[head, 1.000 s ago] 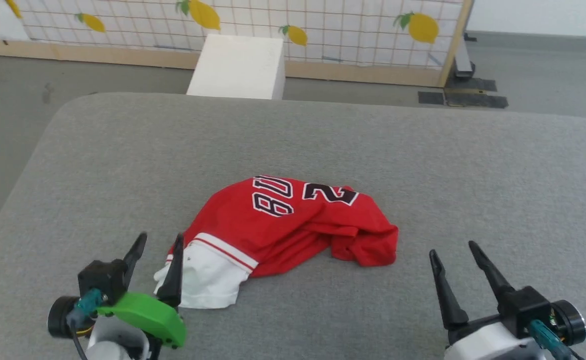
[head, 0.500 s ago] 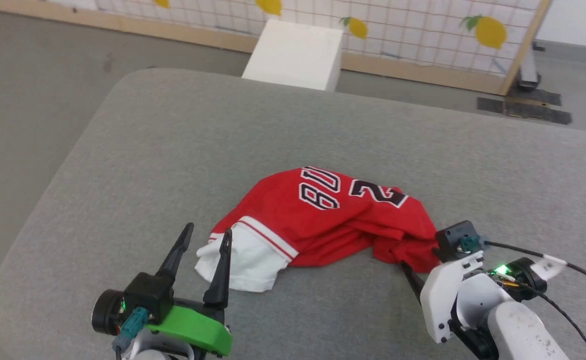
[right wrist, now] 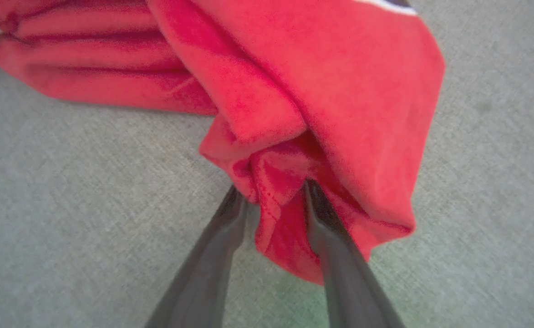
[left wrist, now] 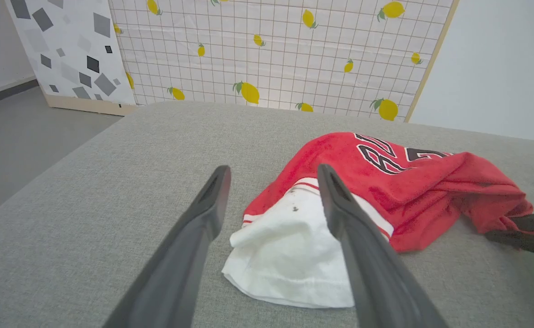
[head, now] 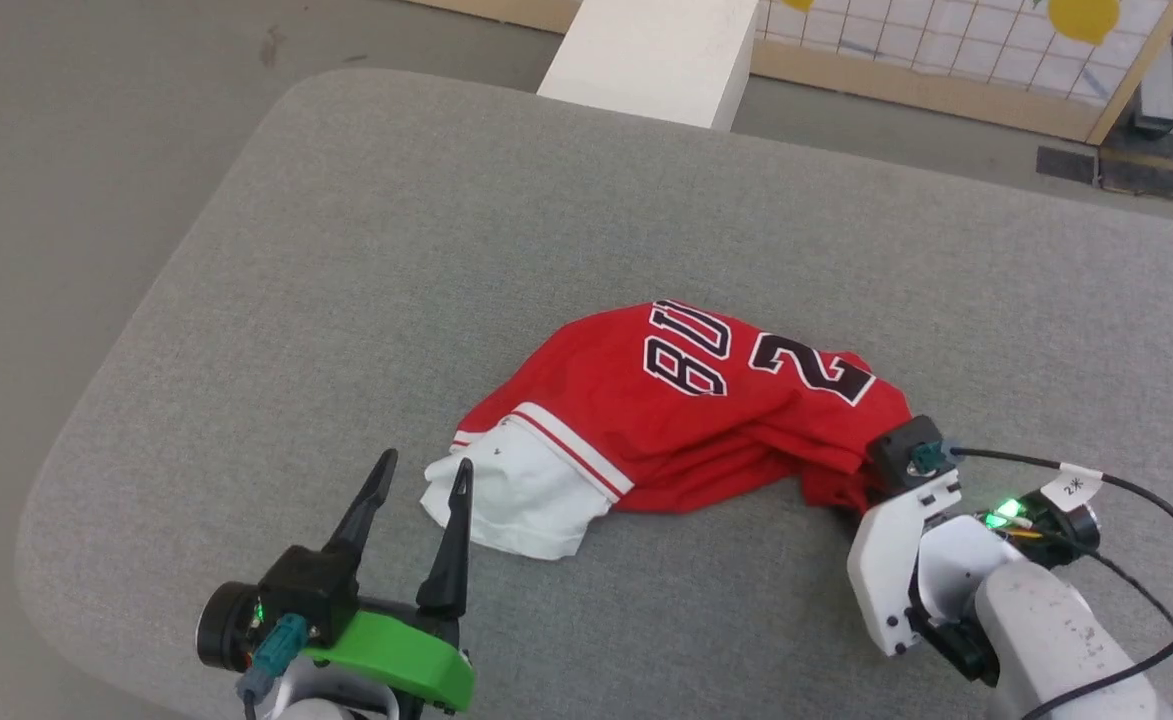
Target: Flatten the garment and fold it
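Garment (head: 706, 410) is dumped in a crumpled heap mid-table, lettering side up. It's nowhere near flat, so I'd say we're at the very start: grab corners first, spread after.

The right gripper (right wrist: 273, 189) is in at the heap's 4 o'clock end. Its fingers are only a little apart, with a wad of red hem between them and one finger tucked under the fold. Honestly can't tell if it's actually squeezing.

The left gripper (head: 427, 460) sits at 7 o'clock, spread wide and holding nothing. It's lined up just short of the white sleeve (head: 516, 500), probably so both ends can be pulled apart across the grey table (head: 346, 250).
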Tool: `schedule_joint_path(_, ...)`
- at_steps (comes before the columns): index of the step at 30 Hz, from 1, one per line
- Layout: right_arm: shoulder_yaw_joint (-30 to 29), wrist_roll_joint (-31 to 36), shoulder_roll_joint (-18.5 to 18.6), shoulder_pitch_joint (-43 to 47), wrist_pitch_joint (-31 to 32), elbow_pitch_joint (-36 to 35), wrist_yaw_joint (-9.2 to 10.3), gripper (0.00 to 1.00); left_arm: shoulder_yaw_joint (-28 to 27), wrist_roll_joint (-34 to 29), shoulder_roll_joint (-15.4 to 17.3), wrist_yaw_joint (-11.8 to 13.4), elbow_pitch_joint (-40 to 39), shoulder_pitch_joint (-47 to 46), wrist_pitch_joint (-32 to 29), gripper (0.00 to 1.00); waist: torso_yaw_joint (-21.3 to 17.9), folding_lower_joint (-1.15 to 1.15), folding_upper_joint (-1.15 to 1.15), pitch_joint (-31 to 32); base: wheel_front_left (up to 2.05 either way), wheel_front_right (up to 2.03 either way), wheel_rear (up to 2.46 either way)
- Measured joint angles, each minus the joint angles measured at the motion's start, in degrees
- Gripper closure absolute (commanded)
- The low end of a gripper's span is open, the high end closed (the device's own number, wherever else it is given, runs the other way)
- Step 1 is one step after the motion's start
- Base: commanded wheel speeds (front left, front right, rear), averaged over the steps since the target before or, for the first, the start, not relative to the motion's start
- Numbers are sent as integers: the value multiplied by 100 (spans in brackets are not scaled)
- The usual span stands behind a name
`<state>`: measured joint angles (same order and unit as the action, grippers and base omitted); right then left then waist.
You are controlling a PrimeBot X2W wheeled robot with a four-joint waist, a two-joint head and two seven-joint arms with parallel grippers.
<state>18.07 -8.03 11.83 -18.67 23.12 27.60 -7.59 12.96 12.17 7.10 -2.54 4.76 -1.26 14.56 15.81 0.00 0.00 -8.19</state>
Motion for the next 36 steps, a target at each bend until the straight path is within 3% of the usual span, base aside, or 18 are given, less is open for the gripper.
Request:
schedule_joint_path(7,207,11,369,-112,-353,57,-3,100,-193,-59,-79,-102,83,-5,0,0,-227,0,0,16,0,0,0)
schedule_joint_path(14,458,-211,1884,30,-437,-466,-2,100,-326,-77,-182,-194,125,-2,0,0,-471,0,0,210,0,0,0)
schedule_joint_path(20,96,-377,3363,53,-475,-354,-2,100,-322,-127,-258,-250,103,-7,0,0,-593,0,0,219,0,0,0)
schedule_joint_path(23,-177,-367,3756,4,-739,62,-2,100,-305,-177,-311,-274,93,-29,0,0,-580,0,0,130,0,0,0)
schedule_joint_path(26,-456,-294,3771,-163,-945,575,-1,100,-287,-226,-327,-303,119,-69,0,0,-551,0,0,31,0,0,0)
schedule_joint_path(27,-531,-280,3689,-221,-993,748,-1,57,-282,-236,-332,-304,141,-88,0,0,-541,0,0,3,0,0,0)
schedule_joint_path(28,-581,-263,3596,-258,-1034,856,-1,0,-280,-238,-333,-312,157,-104,0,0,-533,0,0,-14,0,0,0)
schedule_joint_path(36,-833,-258,2377,-450,-1659,1026,-1,0,-303,-260,-348,-355,250,-110,0,0,-624,0,0,114,0,0,0)
